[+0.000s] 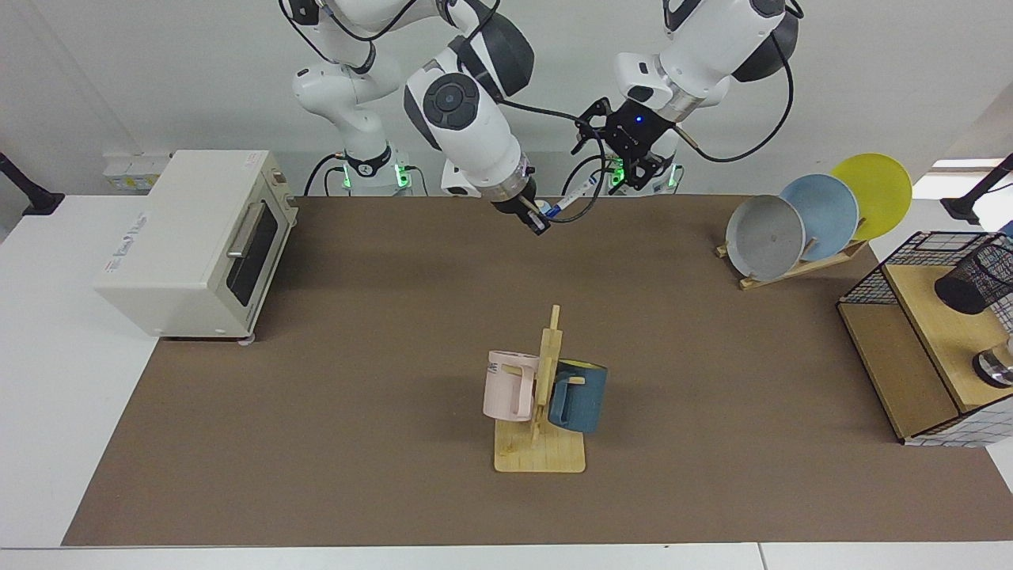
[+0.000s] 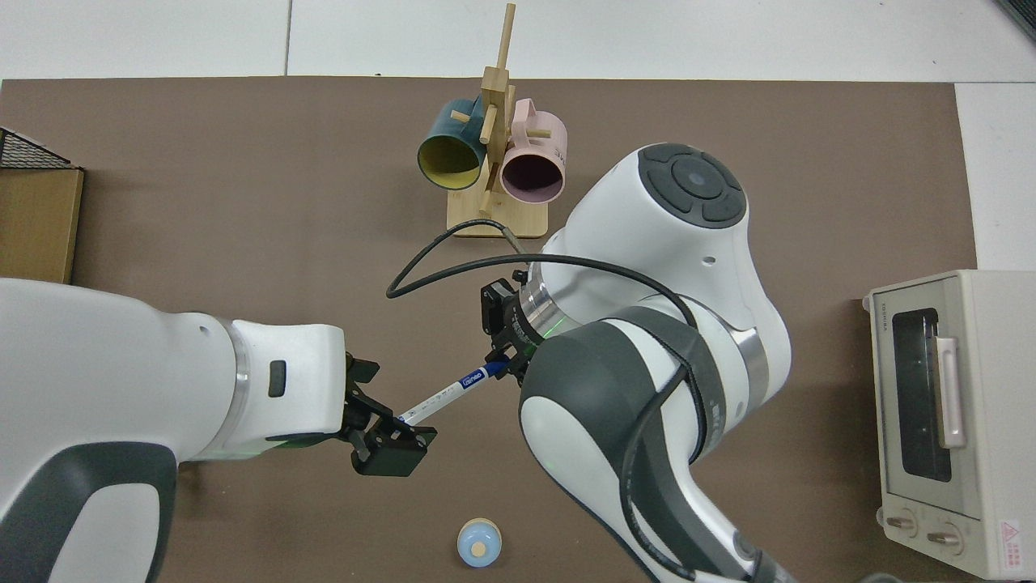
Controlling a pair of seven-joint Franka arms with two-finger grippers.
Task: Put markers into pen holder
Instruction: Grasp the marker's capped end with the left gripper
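Observation:
The marker (image 1: 568, 199) (image 2: 441, 397), white with a blue cap, hangs in the air over the back of the table. My right gripper (image 1: 538, 222) (image 2: 503, 366) is shut on its blue cap end. My left gripper (image 1: 629, 166) (image 2: 387, 433) is open at the marker's free end. In the top view that end lies between its fingers; whether they touch it I cannot tell. The pen holder (image 1: 977, 277), a black mesh cup, leans tilted on the wooden shelf at the far right of the facing view. It is outside the top view.
A wooden rack (image 1: 540, 451) (image 2: 495, 223) near the table's middle carries a pink mug (image 1: 509, 385) and a blue mug (image 1: 579, 396). A toaster oven (image 1: 198, 237), a plate rack (image 1: 815, 214), a black wire basket (image 1: 870, 277) and a small blue dome (image 2: 478, 544) stand around the edges.

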